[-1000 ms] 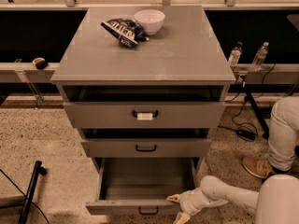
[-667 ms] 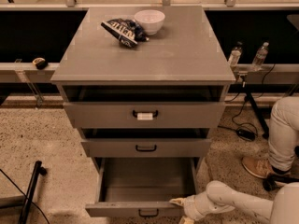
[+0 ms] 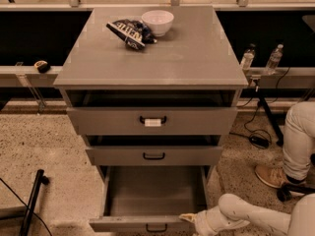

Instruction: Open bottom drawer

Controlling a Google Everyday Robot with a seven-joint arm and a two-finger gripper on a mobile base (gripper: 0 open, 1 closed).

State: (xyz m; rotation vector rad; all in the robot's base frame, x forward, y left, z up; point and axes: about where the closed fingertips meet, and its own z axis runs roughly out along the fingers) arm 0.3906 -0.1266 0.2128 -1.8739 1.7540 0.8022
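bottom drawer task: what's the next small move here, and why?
Probably back the gripper away and stop. The bottom drawer already stands well out past the middle drawer, its grey interior exposed. The gripper sits at the right end of its front, so more pulling likely gains little.

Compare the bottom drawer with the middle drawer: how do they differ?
The bottom drawer is pulled far out, interior showing; the middle drawer barely protrudes. The tool sits at the bottom drawer's right front corner, away from the middle drawer. Both have flat grey fronts.
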